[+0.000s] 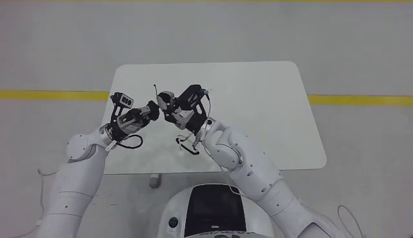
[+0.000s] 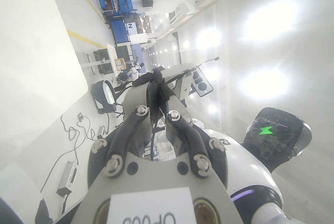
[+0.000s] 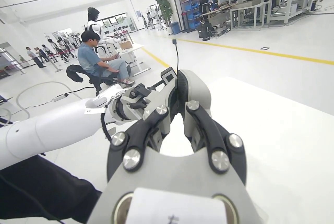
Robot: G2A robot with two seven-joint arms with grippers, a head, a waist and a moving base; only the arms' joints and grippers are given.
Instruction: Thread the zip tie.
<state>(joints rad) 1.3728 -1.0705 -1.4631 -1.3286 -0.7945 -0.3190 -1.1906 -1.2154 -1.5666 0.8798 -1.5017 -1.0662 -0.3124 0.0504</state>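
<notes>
We see a white rounded-corner tabletop (image 1: 258, 109) from above, standing on a pale grey floor crossed by a yellow floor line (image 1: 51, 95). Both arms meet above the near-left part of the tabletop, raised off its surface, with their fingertips almost touching.

The right hand (image 3: 178, 88) has its two grey fingers pressed together on a thin black plastic zip tie (image 3: 177, 58). It pinches the strip low down. The rest of the zip tie stands out straight beyond the fingertips toward the far side, ending in a small square head at its free end. From above, the zip tie shows as a fine dark line rising just beyond the point where the two hands meet.

The left hand (image 1: 151, 111) comes in from the left and sits just beside the right hand, tip to tip. Its fingers are drawn close together, with something dark and narrow between them. We cannot tell whether that is part of the zip tie. A wad of black material sits at its fingertips, so we cannot make out the contact there.
</notes>
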